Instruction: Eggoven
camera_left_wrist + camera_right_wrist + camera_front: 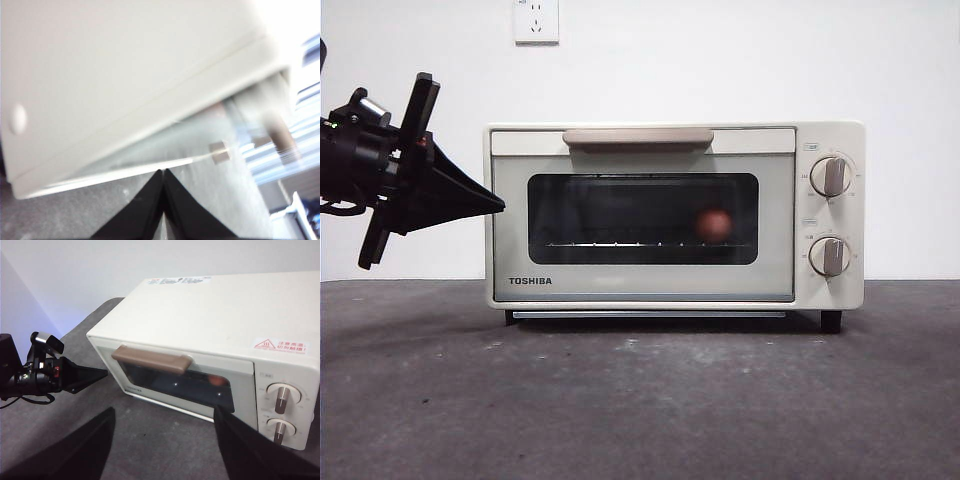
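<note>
Front view first: the dark grey tabletop (640,400) stretches flat toward a white wall (720,60), and the cream TOSHIBA toaster oven (650,285) stands square on it, set back toward the far edge, with its door shut and facing me. Across the top of the door runs the beige handle (638,137), and below that is the dark glass window (620,205). Behind the glass, on the wire rack (620,243) and toward the knob side of the chamber, sits the small reddish-brown egg (714,224). Two knobs (832,176) are stacked on the panel beside the door, both pointers upright. The left gripper (498,206) comes in level from the side of the scene, its two black jaws pressed together into a single point with nothing held between them; the tip is in front of the door's left edge at about window height, and whether it actually touches I cannot say. From its own wrist camera the jaws meet in a closed wedge right under the blurred cream casing. The right gripper (165,432) hangs above the tabletop in front of the oven, well back from the door, jaws spread wide and empty. Smaller things: a white wall socket (536,20) high on the wall, and a red-and-white warning sticker (280,345) on the oven's top near the knob end.
</note>
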{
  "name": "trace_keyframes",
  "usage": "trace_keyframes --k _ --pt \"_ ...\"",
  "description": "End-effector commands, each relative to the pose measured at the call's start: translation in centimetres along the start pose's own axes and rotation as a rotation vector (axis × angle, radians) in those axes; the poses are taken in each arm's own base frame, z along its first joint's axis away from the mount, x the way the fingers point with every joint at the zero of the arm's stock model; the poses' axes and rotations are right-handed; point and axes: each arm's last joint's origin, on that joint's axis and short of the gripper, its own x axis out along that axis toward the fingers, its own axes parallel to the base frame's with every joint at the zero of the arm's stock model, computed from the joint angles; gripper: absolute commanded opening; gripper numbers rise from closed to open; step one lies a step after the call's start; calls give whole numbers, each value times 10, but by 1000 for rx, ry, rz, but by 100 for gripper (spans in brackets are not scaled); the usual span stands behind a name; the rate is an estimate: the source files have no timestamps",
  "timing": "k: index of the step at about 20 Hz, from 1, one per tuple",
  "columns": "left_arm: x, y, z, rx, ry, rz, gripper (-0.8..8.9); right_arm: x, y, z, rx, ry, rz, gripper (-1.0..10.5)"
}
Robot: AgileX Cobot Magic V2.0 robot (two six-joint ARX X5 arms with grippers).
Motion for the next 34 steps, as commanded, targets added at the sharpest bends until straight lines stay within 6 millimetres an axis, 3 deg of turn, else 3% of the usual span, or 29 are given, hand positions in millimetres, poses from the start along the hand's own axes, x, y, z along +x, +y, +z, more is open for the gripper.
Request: trace_keyframes --k 1,5,12,23,29,34 --pt "1 -4 4 -13 -9 -10 7 0 2 3 -11 -11 5 319" --pt "-3 -16 6 22 -7 -21 7 0 1 2 -12 5 0 319" --pt "-17 -61 -1 163 15 40 7 0 -1 -7 -61 99 -20 280" --pt "-63 -128 -27 379 -29 275 7 4 -5 -18 -127 151 -28 166" --pt "-86 -146 -39 439 -62 370 7 19 -14 -43 -124 180 5 -2" --pt "-94 -148 -43 445 -56 393 7 29 -18 -59 -126 150 55 4"
